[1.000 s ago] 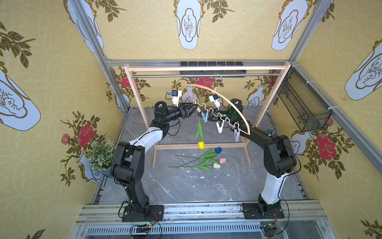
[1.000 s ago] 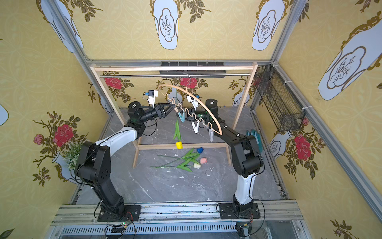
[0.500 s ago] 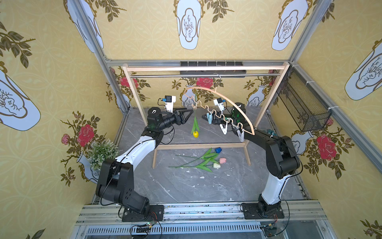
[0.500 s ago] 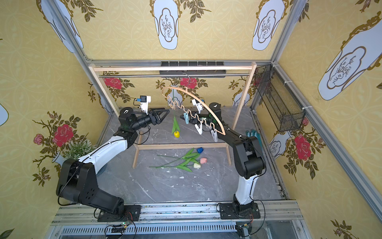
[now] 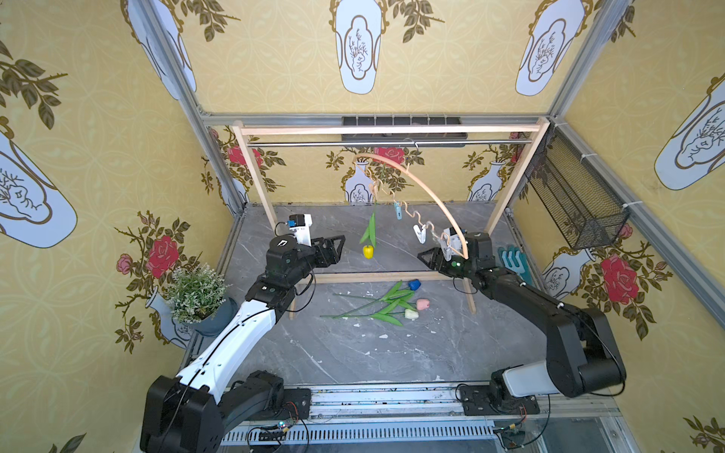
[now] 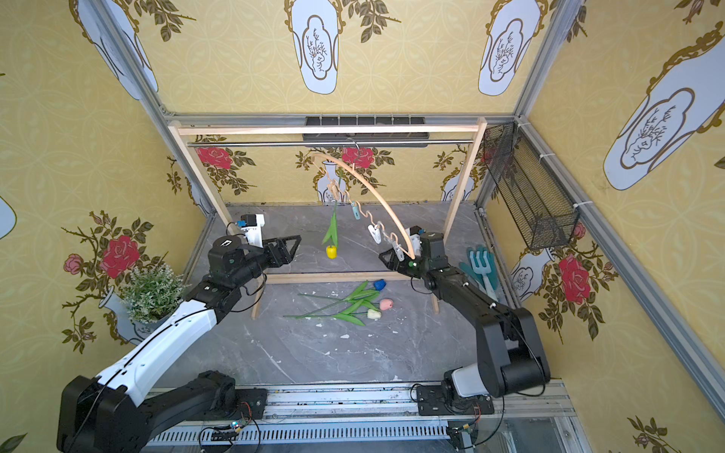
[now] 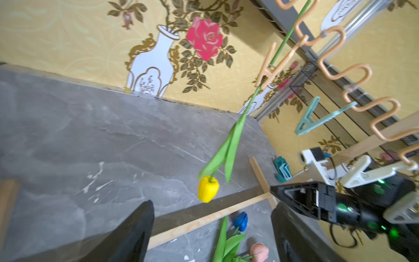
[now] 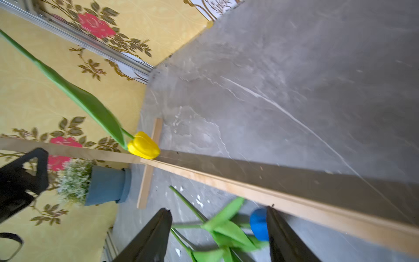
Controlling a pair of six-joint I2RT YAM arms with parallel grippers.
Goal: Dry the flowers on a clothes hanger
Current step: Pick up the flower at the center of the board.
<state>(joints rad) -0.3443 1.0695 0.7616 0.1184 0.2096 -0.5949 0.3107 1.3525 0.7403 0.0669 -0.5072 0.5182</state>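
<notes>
The hanger [image 5: 408, 168] hangs by its hook from the rack's rail [image 5: 314, 144] and is tilted steeply, its low end down by the right arm; whether it touches that arm I cannot tell. The yellow tulip [image 5: 368, 251] hangs head down from the high end of the wavy bar, its stem pinched in a peach pin [image 7: 272, 65], with the head in the air above the bench [image 5: 353, 353]. The teal pin [image 5: 398, 210] and the white pin [image 5: 419, 234] further down the bar hold nothing. The other three flowers lie together on the bench just in front of the rack's floor bar, heads toward the right arm: blue [image 5: 414, 284] nearest the bar, then pink [image 5: 422, 304], then white [image 5: 410, 313]. The left gripper [image 5: 342, 243] sits beside the yellow head, apart from it, fingers spread wide and empty. The right gripper [image 5: 420, 257] faces it from the other side, under the hanger's low end; its wrist view shows the fingers parted with nothing between them.
</notes>
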